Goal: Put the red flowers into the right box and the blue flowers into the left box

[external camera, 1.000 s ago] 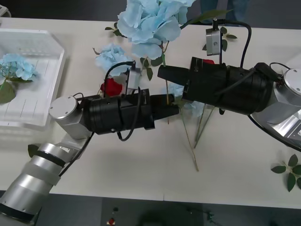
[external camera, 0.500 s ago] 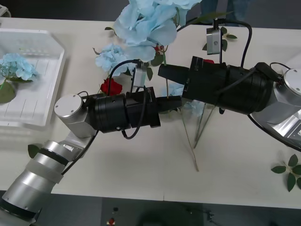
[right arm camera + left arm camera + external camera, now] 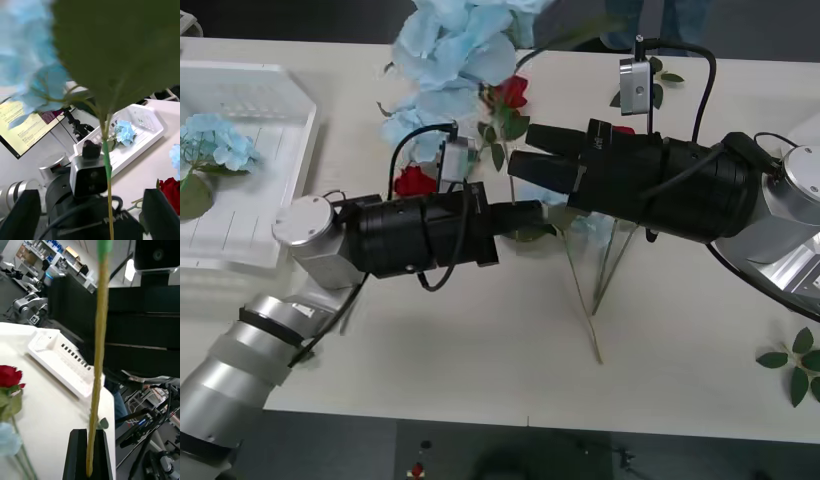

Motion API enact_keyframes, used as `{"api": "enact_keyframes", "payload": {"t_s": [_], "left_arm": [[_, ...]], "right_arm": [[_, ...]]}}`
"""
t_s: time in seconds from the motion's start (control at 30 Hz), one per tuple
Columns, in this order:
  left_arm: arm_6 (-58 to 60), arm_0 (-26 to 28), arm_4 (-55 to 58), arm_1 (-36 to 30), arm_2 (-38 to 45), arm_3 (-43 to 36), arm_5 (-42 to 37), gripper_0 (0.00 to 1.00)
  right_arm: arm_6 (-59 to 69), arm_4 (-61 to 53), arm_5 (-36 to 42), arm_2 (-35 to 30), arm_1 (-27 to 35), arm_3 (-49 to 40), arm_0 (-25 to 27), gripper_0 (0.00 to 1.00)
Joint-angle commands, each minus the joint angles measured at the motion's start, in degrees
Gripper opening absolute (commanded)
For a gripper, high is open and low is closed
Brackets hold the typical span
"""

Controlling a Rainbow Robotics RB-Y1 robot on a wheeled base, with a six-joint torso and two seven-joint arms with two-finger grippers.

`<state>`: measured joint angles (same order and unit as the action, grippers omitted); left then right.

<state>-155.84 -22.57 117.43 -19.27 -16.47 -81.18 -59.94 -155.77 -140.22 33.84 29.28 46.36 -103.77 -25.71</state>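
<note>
Left gripper mid-table, fingers pressed together on the stem of a blue flower, its big bloom raised over the table's far side. Right gripper just beside it, fingers spread, stem between them untouched. Another blue flower lies in the left box. Red roses lie on the table behind the left arm.

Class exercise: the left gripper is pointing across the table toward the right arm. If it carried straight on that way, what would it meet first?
Probably the right gripper: the left gripper, shut on a blue flower's stem, points at the right arm's black body close ahead, though depth between them is unclear.
</note>
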Motion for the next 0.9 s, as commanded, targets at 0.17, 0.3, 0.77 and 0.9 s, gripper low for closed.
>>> {"api": "enact_keyframes", "payload": {"t_s": [0.17, 0.3, 0.77, 0.9], "left_arm": [[0.8, -0.5, -1.5, -12.9, 7.9, -1.3, -3.8, 0.0], [9.9, -0.6, -7.2, -16.5, 15.2, -1.6, -8.5, 0.0], [49.2, -0.6, -28.7, -38.7, 34.4, 0.1, -26.7, 0.0], [48.5, -0.6, -32.2, -45.9, 34.4, 5.9, -27.6, 0.0]], "right_arm": [[0.8, -2.1, -1.5, -0.7, 0.4, -1.4, -1.2, 1.0], [0.8, -3.8, -3.7, -0.7, 1.7, -1.4, -1.1, 1.0], [0.8, -13.8, -12.3, 4.6, 20.5, -1.4, -4.7, 1.0], [0.8, -14.4, -15.5, 9.0, 27.4, -1.5, -7.5, 1.0]]}}
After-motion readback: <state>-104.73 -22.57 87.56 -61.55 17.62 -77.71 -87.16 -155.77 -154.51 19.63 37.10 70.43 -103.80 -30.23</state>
